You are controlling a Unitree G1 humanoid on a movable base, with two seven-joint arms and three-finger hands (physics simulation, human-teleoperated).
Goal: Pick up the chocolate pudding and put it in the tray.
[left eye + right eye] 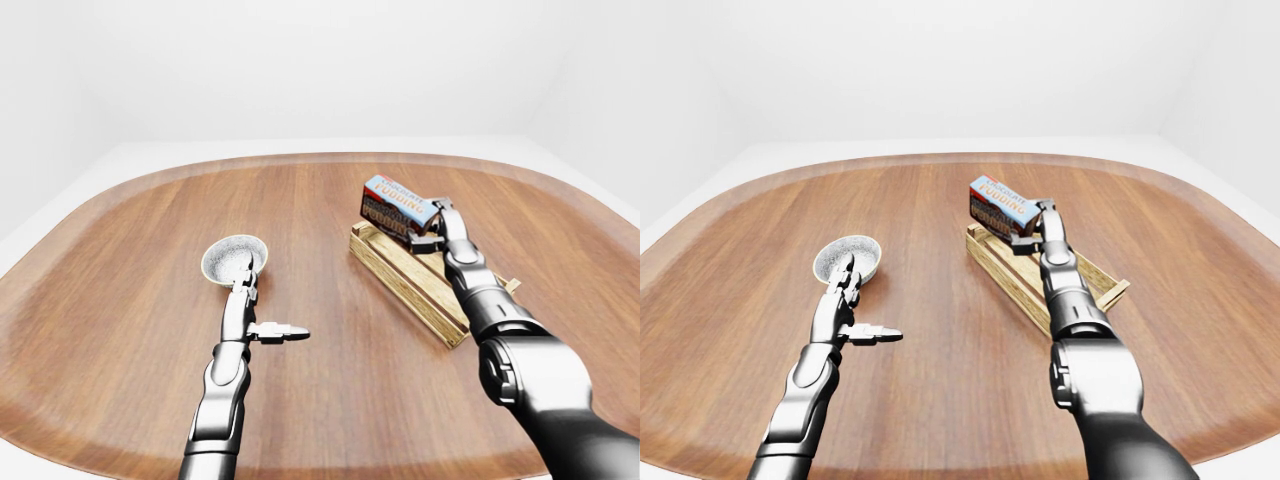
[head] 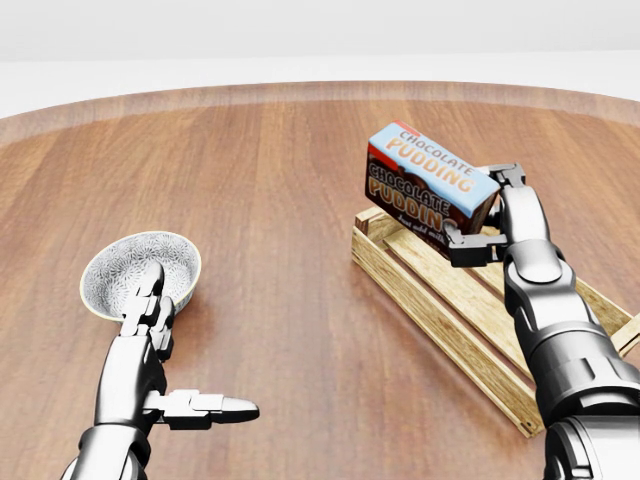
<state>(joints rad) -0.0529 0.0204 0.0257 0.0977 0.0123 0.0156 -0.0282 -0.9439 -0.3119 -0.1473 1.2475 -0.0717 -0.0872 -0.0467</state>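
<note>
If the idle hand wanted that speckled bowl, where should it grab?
By the rim. The bowl sits upright and open on the table, so the left hand, just below it in the head view, might pinch the nearest edge from above.

My right hand (image 2: 480, 215), at the end of an arm extended up the head view's right side, has its fingers closed around the chocolate pudding (image 2: 430, 187), held tilted. My left hand (image 2: 165, 345) hangs low at the left, fingers loosely spread, thumb pointing right, gripping nothing.
</note>
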